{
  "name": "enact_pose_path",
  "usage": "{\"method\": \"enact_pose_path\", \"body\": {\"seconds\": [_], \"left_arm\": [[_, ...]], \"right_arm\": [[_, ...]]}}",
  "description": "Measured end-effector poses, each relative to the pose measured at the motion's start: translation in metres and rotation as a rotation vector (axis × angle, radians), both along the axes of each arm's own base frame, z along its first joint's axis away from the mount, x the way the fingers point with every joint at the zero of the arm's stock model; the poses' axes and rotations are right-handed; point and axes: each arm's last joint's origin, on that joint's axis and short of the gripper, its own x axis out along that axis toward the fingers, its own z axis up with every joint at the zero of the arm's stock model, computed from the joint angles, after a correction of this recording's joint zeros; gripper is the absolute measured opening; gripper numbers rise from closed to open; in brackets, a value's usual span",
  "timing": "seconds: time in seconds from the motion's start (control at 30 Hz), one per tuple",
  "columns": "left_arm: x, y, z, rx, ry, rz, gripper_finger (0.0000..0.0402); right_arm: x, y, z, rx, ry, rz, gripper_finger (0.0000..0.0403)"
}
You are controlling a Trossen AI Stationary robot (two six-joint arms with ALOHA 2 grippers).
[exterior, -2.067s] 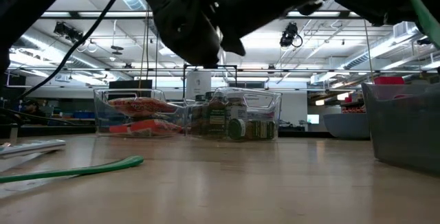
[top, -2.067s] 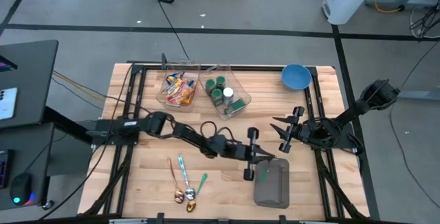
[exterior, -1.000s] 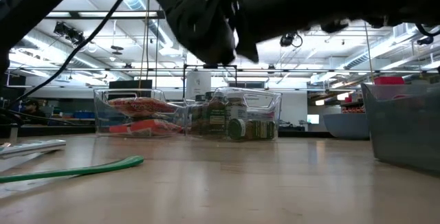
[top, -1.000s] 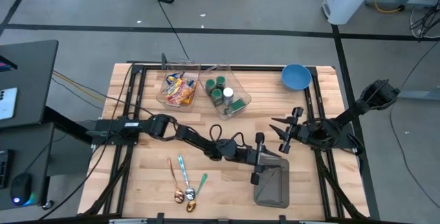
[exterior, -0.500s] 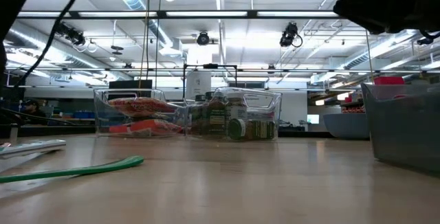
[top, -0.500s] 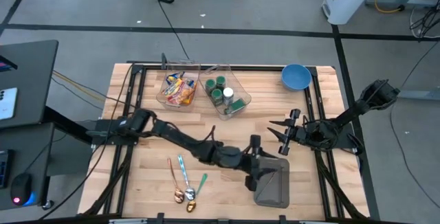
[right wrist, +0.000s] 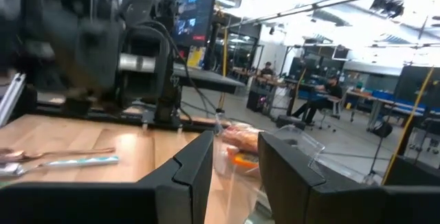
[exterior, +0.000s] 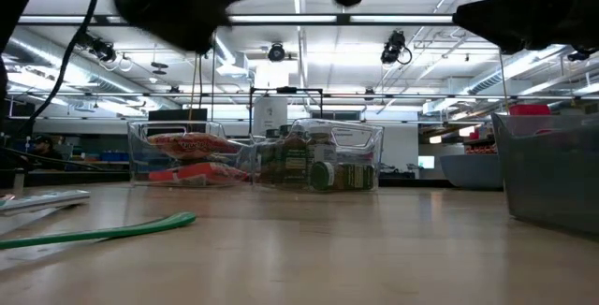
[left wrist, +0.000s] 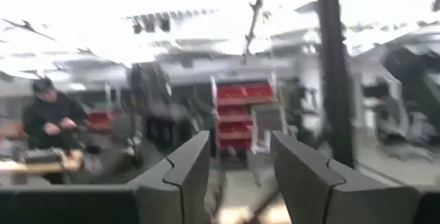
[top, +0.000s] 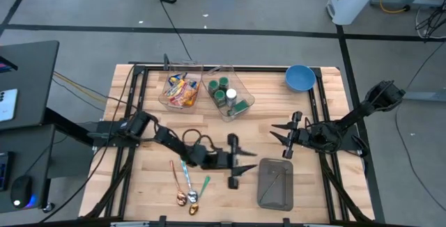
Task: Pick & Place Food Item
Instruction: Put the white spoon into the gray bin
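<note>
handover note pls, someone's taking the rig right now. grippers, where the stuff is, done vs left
Left gripper: mid-table, just left of the grey bin, fingers apart, nothing between them.
Right gripper: parked at the table's right side, fingers apart, empty.
Snack tub and can tub sit at the table's far edge; blue bowl at the far right corner; three spoons near the front left.
Done: cannot tell from here; something thin shows inside the grey bin, unclear what.
Left: confirm the bin's contents, then probably fetch the next spoon from the front left.
</note>
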Motion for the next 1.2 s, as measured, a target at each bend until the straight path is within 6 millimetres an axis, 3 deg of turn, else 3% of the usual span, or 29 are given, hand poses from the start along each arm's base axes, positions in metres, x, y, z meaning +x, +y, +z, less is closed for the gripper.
{"method": "enact_pose_path", "body": {"seconds": [0.1,0.23,0.53,0.87,1.2], "left_arm": [[-0.023,0.001,-0.021,0.001,0.115,-0.035,0.0158],[-0.064,0.001,-0.028,-0.02,0.311,0.003,0.0158],[-0.148,-0.002,-0.021,-0.004,0.921,-0.001,0.0184],[-0.173,-0.012,-0.031,0.324,1.348,-0.122,0.0239],[-0.183,-0.027,-0.019,0.593,1.433,-0.293,0.0247]], "right_arm": [[0.0,0.0,-0.002,0.007,0.016,0.006,0.0126],[0.001,0.001,-0.004,-0.002,0.035,0.006,0.0126],[0.001,0.0,-0.004,-0.006,0.038,0.005,0.0126],[0.0,-0.002,-0.004,0.009,0.042,-0.068,0.0126],[0.0,-0.003,-0.005,0.016,0.049,-0.108,0.0126]]}}
